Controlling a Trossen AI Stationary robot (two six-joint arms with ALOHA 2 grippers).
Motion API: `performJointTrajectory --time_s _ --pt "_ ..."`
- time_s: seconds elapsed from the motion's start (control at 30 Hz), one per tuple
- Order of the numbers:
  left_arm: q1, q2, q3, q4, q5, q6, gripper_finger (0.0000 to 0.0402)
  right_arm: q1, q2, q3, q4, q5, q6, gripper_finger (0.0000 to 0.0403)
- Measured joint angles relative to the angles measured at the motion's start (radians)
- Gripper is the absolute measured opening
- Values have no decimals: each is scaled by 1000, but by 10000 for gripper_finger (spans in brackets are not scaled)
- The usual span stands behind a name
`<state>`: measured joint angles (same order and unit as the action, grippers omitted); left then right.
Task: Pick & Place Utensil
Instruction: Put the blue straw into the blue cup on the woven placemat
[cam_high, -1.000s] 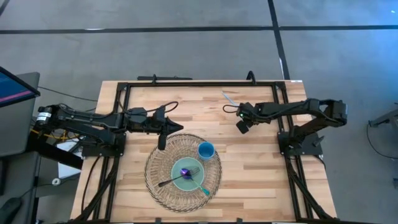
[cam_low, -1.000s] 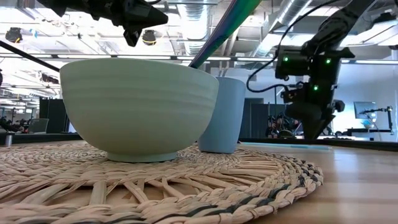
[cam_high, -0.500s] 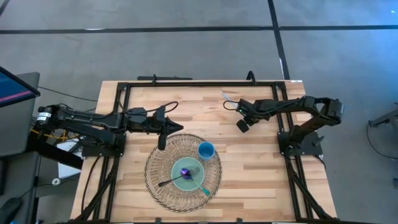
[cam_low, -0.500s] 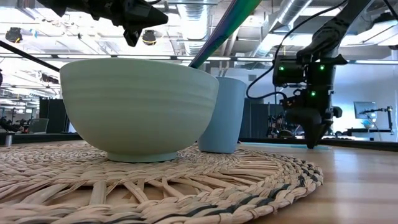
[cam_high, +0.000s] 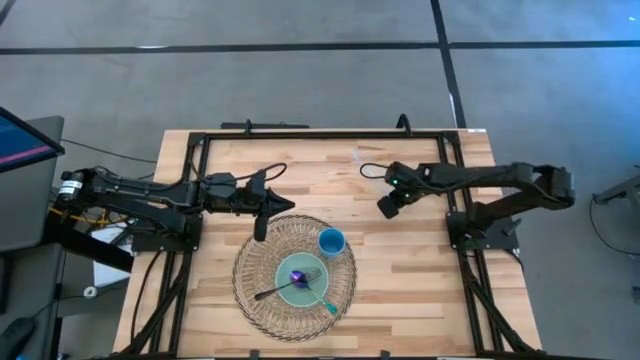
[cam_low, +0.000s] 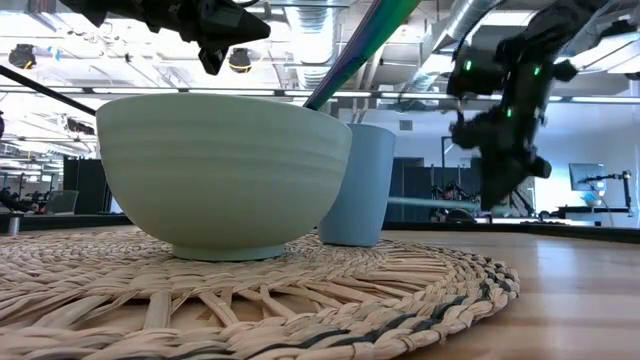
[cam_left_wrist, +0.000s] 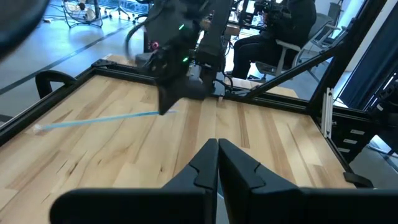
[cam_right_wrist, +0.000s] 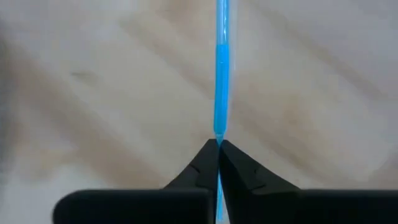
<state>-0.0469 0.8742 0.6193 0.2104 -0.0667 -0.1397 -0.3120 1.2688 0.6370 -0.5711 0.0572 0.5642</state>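
Lifted off the boards since half a second ago, the light-blue utensil (cam_right_wrist: 221, 81) now hangs clear of the table (cam_high: 420, 270) at the low view's right, pinched between the right gripper's (cam_high: 388, 203) closed fingers. From above, right of centre, it is almost impossible to make out; its working end is too blurred to identify. That gripper sits higher in the low view than before. At centre left, the left gripper (cam_high: 262, 214) waits unmoved, fingers together, beside the woven mat (cam_high: 258, 290) holding bowl (cam_high: 281, 276) and cup (cam_high: 331, 241).
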Motion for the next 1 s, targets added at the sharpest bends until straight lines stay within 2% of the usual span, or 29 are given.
performJointTrajectory --time_s 0.1,0.2,0.33,0.47,0.77,0.87,1.0 --pt "-1 0 0 0 2 0 12 60 -57 28 2 -80 67 2" --pt "-1 11 0 17 66 0 12 129 -94 66 5 -129 135 3" --pt "-20 68 0 162 181 16 12 219 -109 126 36 -136 220 1" --pt "-50 158 2 309 199 52 12 299 -76 174 101 -136 295 1" --pt "-57 373 132 313 120 329 12 405 104 293 109 -141 327 1" --pt "-46 405 180 313 3 346 12 411 145 349 113 -159 319 1" --pt "-7 402 196 295 5 343 12 410 163 412 117 -163 279 1"
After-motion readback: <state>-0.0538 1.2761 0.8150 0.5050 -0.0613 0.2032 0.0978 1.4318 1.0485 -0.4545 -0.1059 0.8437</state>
